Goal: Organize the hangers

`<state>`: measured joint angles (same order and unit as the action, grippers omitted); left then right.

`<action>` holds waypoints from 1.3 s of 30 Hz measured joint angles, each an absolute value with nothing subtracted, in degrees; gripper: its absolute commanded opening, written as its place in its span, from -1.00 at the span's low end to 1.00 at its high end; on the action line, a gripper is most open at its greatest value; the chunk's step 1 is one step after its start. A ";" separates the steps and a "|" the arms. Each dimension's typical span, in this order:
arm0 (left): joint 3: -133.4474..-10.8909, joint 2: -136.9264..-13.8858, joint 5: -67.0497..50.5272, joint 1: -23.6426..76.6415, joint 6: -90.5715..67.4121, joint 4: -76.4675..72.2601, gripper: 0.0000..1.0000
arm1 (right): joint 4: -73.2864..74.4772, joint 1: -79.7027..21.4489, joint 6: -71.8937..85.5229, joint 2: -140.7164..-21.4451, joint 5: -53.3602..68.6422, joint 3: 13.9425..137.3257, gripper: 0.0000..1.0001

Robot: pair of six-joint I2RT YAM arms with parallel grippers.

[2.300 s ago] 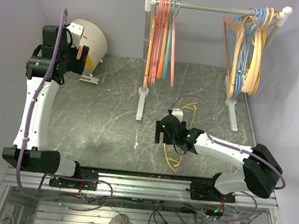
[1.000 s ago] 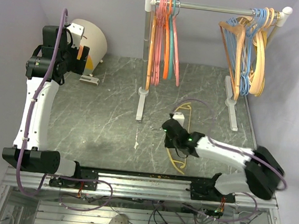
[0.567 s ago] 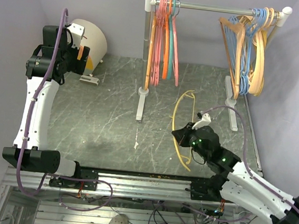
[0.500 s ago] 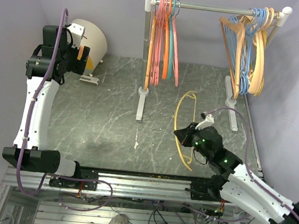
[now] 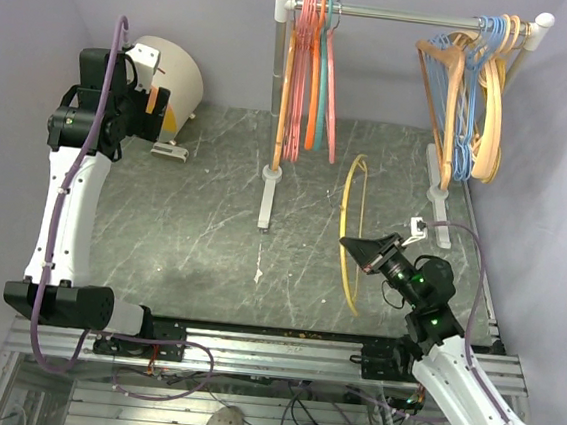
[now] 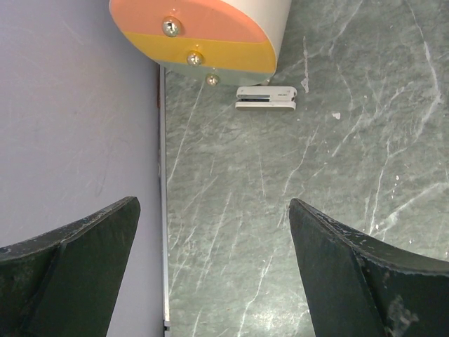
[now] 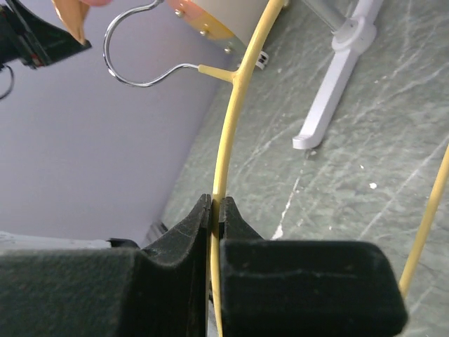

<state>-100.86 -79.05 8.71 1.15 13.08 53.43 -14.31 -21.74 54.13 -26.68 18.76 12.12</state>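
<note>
A yellow hanger point(image 5: 353, 214) hangs in the air above the table's right half, seen edge-on and nearly upright. My right gripper point(image 5: 350, 247) is shut on its thin bar point(image 7: 231, 105), and its metal hook point(image 7: 133, 70) points away from the jaws. On the rack's rod point(image 5: 403, 15), pink, orange and teal hangers point(image 5: 311, 85) hang at the left end. A broad tan hanger point(image 5: 434, 86) hangs beside the light-blue and pale tan bunch point(image 5: 475, 100) at the right end. My left gripper point(image 6: 212, 205) is open and holds nothing, raised at the far left.
A white cone-shaped container point(image 5: 171, 76) with an orange and yellow base point(image 6: 203, 35) lies at the back left, a small white clip point(image 6: 265, 98) beside it. The rack's white feet point(image 5: 268, 196) point(image 5: 442, 213) stand on the table. A purple wall borders the left.
My right arm has lifted the yellow hanger off the table and drawn back to the right; the hanger now stands upright. The rack's hangers sway slightly. The left arm has not moved.
</note>
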 measured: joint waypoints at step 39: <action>-99.29 -75.99 9.21 1.15 13.08 53.30 0.98 | -56.07 -9.72 80.49 -65.25 29.21 47.46 -1.00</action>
<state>-99.29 -75.99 9.21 1.15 13.08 53.30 -56.07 -9.72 80.49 -65.25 29.21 47.46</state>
